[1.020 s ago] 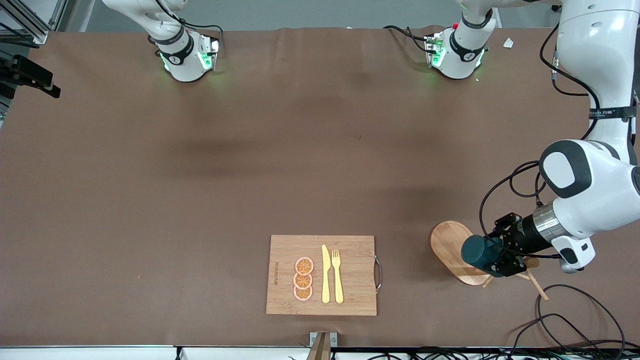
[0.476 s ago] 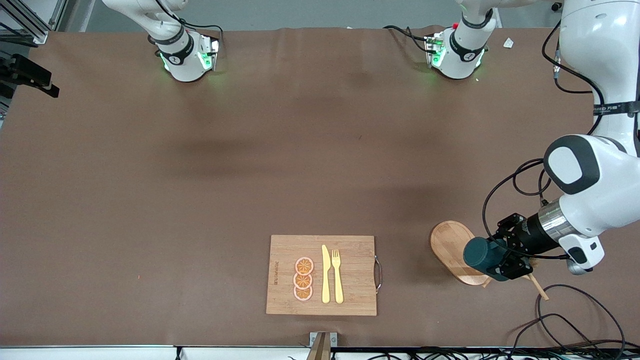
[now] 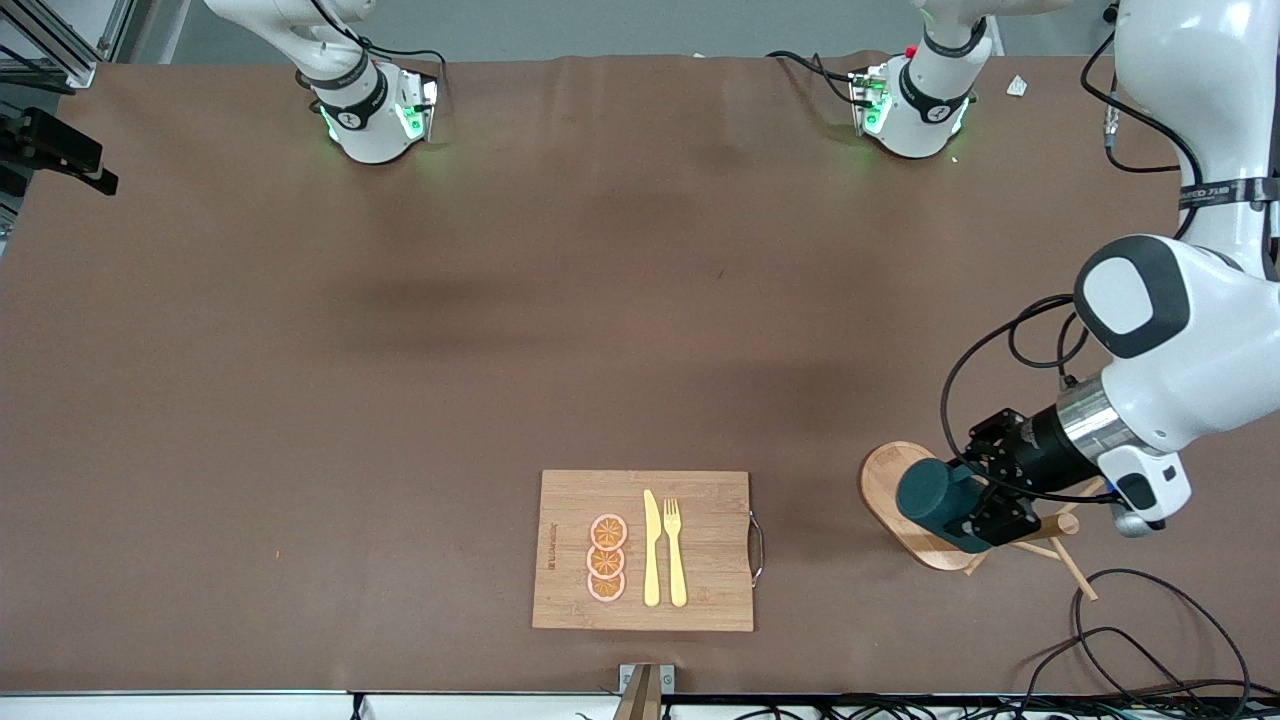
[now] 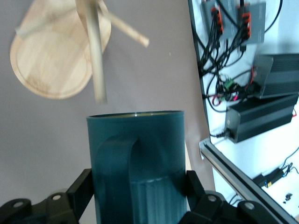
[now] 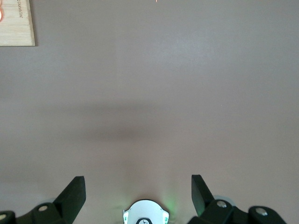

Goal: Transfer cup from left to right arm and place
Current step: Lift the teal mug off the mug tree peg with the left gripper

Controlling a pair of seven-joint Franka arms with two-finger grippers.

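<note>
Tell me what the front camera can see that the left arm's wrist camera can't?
Only the front view shows the cutting board with orange slices, a knife and a fork.

Only the left wrist view shows the cup's handle and power boxes off the table.

Both show the left gripper holding the cup over the wooden stand.

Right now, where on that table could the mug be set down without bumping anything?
The widest bare stretch of table runs from the two arm bases down to the cutting board. Another bare patch lies between that board and the oval wooden stand. It is crowded around that stand, where the left hand holds the cup among pegs and cables.
</note>
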